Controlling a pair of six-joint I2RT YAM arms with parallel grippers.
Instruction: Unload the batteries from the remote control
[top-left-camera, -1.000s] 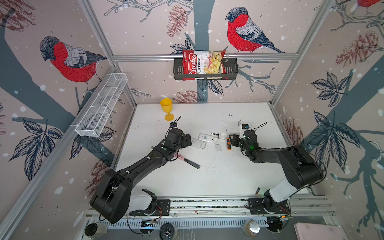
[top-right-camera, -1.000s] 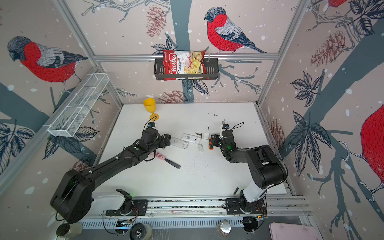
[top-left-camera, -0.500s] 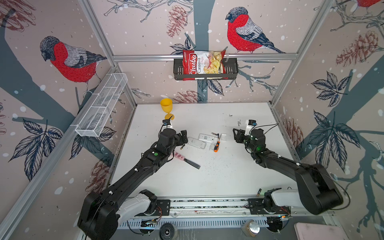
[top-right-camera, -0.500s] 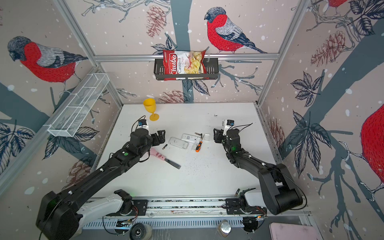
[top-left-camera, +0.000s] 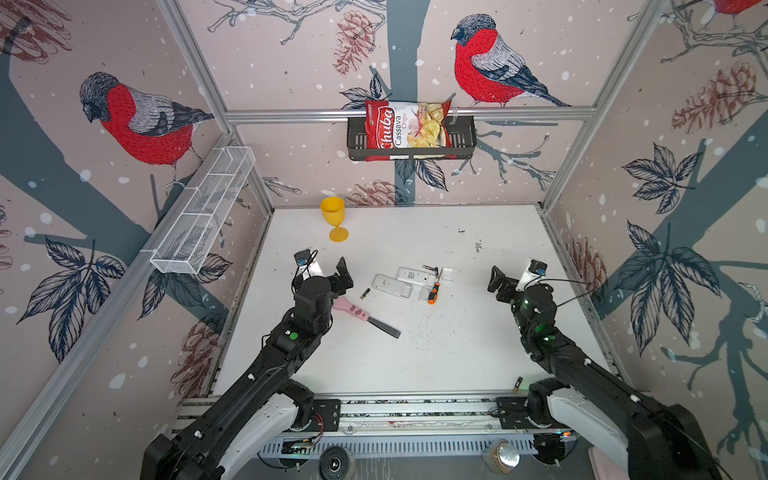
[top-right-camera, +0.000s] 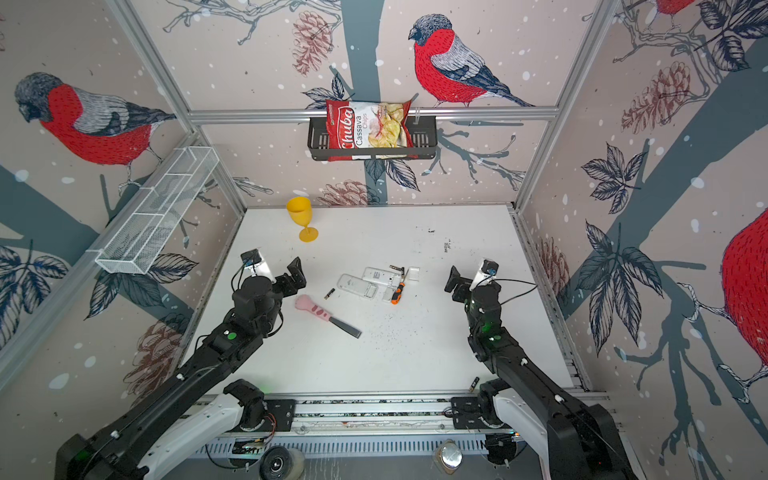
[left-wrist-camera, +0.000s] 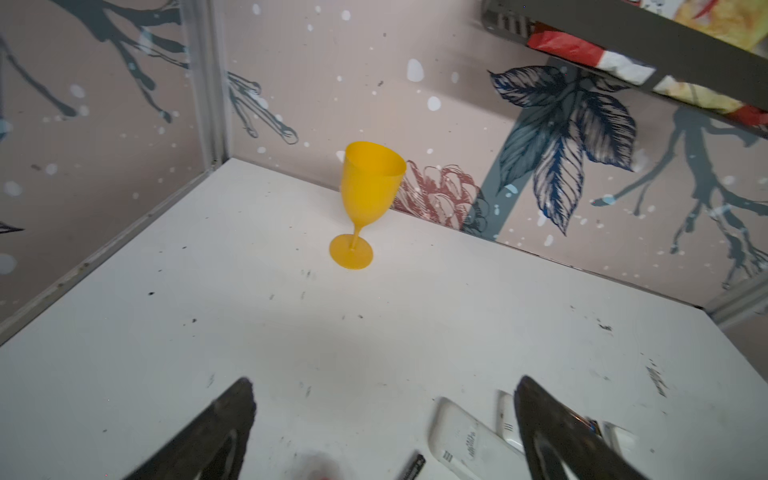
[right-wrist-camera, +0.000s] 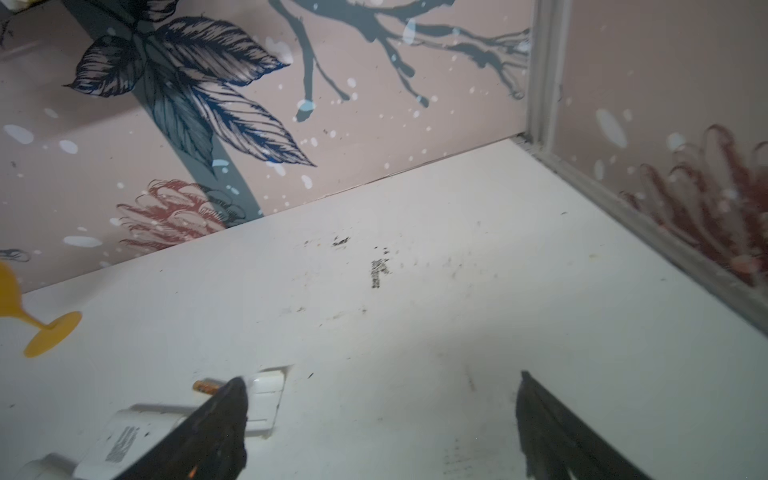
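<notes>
Black arms (top-left-camera: 274, 365), white base links (top-left-camera: 266, 419), green status lights (top-left-camera: 294, 335), thin black wrist cables (top-left-camera: 569, 282).

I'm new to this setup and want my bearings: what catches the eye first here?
Red bullfinch wallpaper covers the walls, and a red chips bag sits in the black basket on the back wall. On the white table a yellow goblet stands upright near the back left corner, while two white remotes lie mid-table beside an orange-handled screwdriver, between the open left gripper and open right gripper.
</notes>
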